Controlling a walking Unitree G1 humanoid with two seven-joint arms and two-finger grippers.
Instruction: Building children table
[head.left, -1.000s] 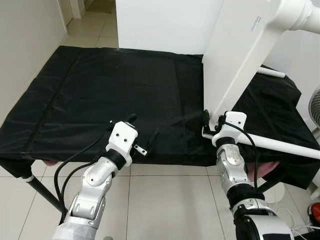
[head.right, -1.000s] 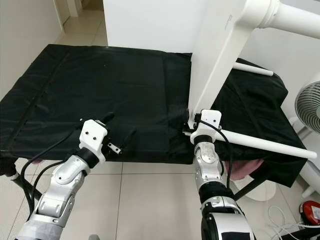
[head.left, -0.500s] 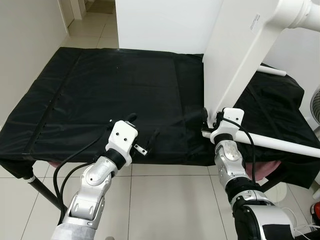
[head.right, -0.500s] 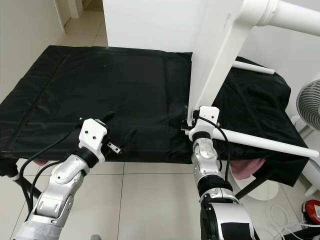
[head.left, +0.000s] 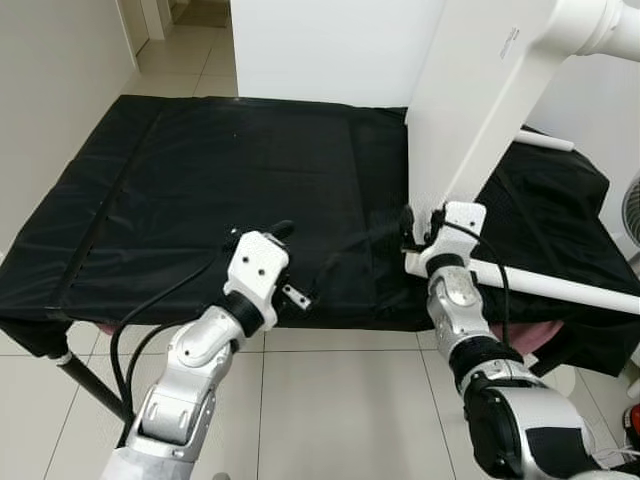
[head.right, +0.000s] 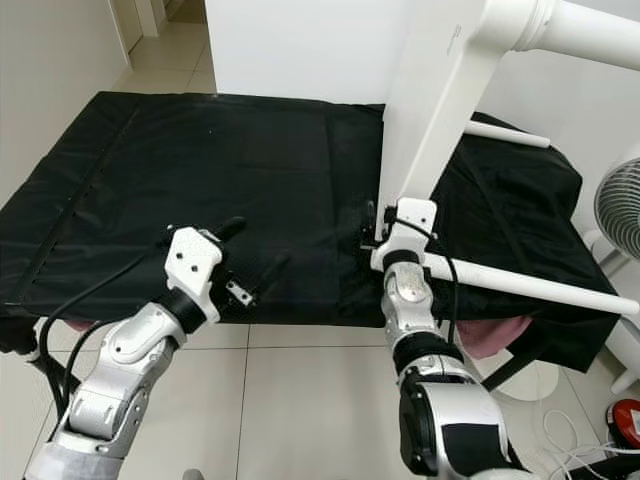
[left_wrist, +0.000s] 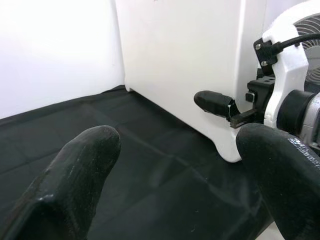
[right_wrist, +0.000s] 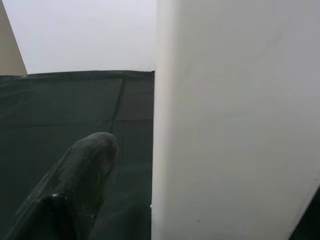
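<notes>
White tabletop standing on edge, lower corner clamped in right gripper; left gripper spread apart, near, over black cloth.

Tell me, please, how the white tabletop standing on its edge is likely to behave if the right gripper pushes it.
The white tabletop looks stiff, so it should not flex. Standing tall on a narrow edge on the soft black cloth, it may tip or slide. The right gripper sits at its lower corner, giving probably little leverage.

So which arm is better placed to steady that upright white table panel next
Right. The right gripper is already at the white table panel's lower edge, while the left gripper hangs open over the black cloth, apart from it.
</notes>
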